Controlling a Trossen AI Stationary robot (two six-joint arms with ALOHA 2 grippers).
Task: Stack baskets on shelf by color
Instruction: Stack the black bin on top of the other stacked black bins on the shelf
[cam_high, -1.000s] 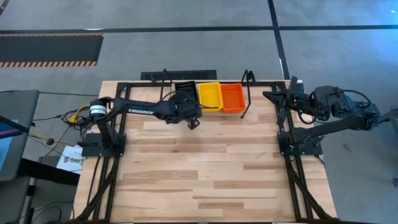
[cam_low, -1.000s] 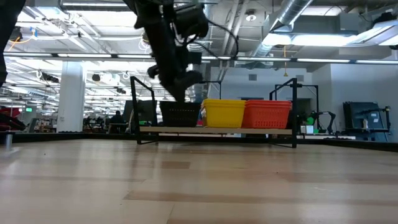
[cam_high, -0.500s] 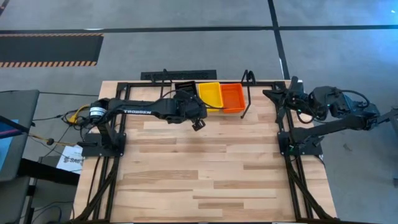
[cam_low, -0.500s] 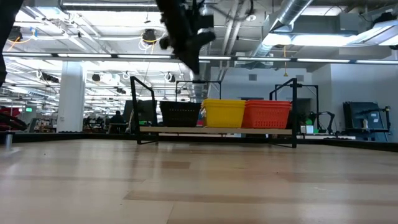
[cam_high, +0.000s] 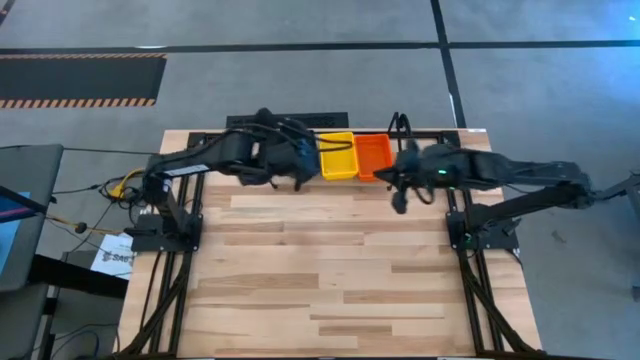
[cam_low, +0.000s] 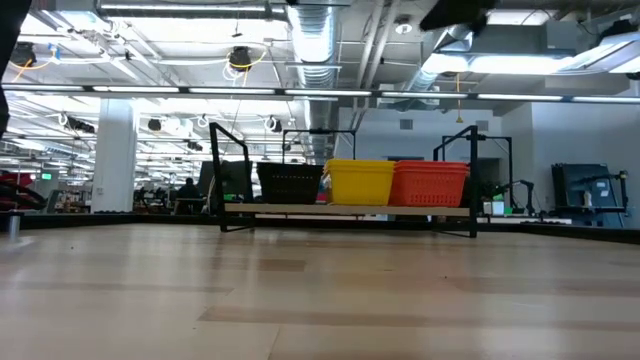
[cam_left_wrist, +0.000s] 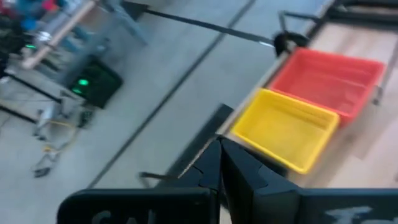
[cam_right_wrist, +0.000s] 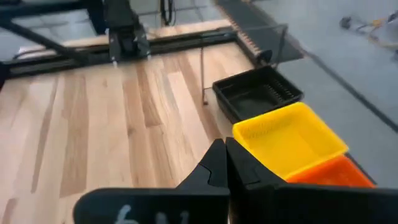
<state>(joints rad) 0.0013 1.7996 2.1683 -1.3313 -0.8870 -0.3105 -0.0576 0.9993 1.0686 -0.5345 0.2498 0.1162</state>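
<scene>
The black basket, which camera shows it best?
The right wrist view: the black basket lies open, its inside and slotted walls clear. The low view shows only its side. In the high view the left arm covers it; the left wrist view misses it.

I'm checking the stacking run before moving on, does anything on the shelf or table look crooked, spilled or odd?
Nothing stands out. The black, yellow and red baskets sit level, side by side on the shelf. The left gripper and right gripper are shut and empty above them.

Bright overhead light, perhaps motion-blurred arms
</scene>
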